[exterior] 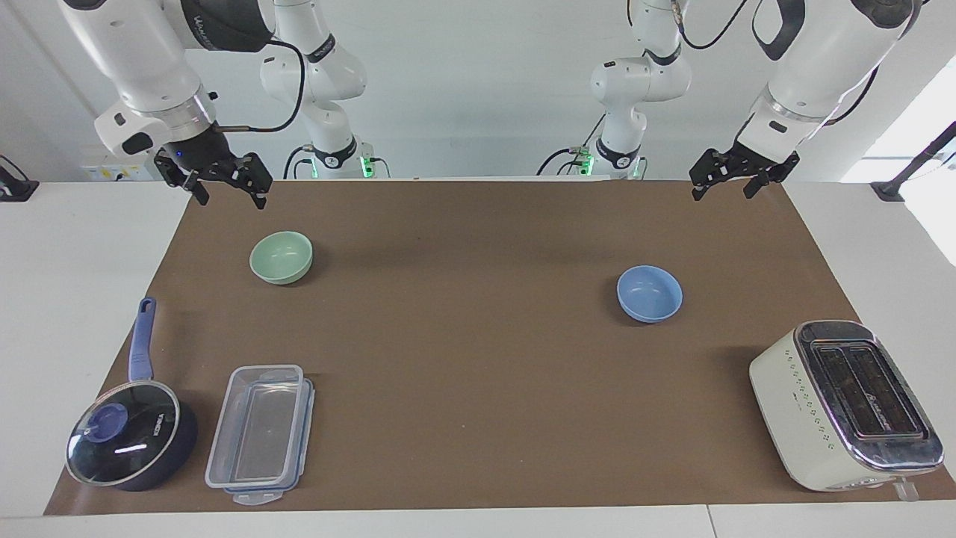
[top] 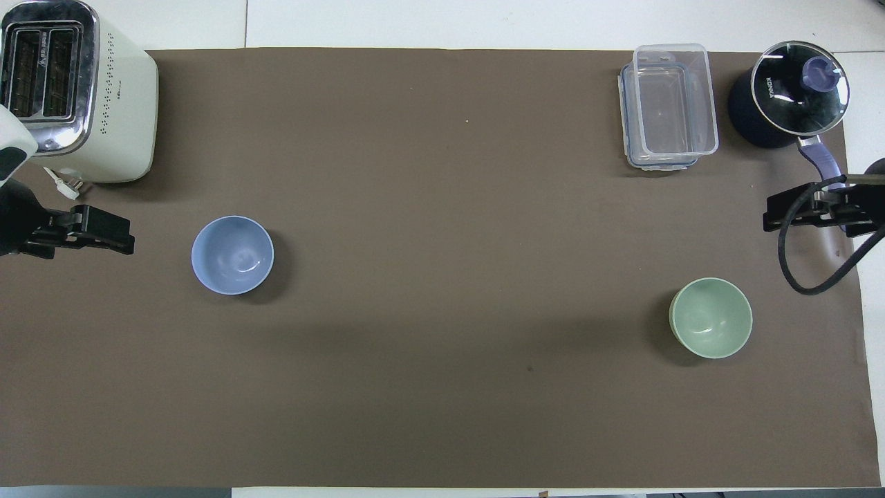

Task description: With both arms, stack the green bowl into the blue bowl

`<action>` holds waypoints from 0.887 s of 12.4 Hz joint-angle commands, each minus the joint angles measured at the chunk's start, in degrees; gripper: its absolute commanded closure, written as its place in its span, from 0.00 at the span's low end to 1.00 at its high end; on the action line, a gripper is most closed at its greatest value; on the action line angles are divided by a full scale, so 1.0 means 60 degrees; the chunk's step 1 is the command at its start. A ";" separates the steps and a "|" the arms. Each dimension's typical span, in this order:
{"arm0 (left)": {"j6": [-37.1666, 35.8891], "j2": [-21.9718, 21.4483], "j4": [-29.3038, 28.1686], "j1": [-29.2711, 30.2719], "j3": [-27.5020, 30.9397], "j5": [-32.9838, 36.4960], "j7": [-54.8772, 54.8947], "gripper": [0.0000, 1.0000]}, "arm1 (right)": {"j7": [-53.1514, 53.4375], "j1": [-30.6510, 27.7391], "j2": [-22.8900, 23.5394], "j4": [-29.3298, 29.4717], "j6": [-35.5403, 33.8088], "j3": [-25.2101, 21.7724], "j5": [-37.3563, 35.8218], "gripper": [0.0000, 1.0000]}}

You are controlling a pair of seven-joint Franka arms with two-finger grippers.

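Note:
The green bowl sits upright and empty on the brown mat toward the right arm's end. The blue bowl sits upright and empty toward the left arm's end. My right gripper is open and empty, raised over the mat's edge at its own end, apart from the green bowl. My left gripper is open and empty, raised over the mat's edge at its own end, apart from the blue bowl.
A cream toaster stands farther from the robots than the blue bowl. A clear lidded container and a dark blue pan with a glass lid lie farther out than the green bowl.

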 commanded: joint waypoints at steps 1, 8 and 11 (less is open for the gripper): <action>0.0563 -0.0227 -0.0699 0.0049 0.0103 -0.0143 0.0260 0.00 | 0.0236 -0.0040 -0.0008 -0.0091 0.0114 -0.0095 -0.0096 0.00; 0.6286 0.0576 -0.5210 0.0284 0.0177 -0.0128 0.1535 0.00 | 0.0133 0.0047 -0.0154 -0.0383 0.0056 -0.0081 0.0036 0.00; 0.7039 0.1208 -0.5330 0.0196 0.0176 -0.0128 0.1521 0.10 | 0.0119 -0.0040 -0.0476 -0.1084 0.0187 -0.0081 0.0036 0.00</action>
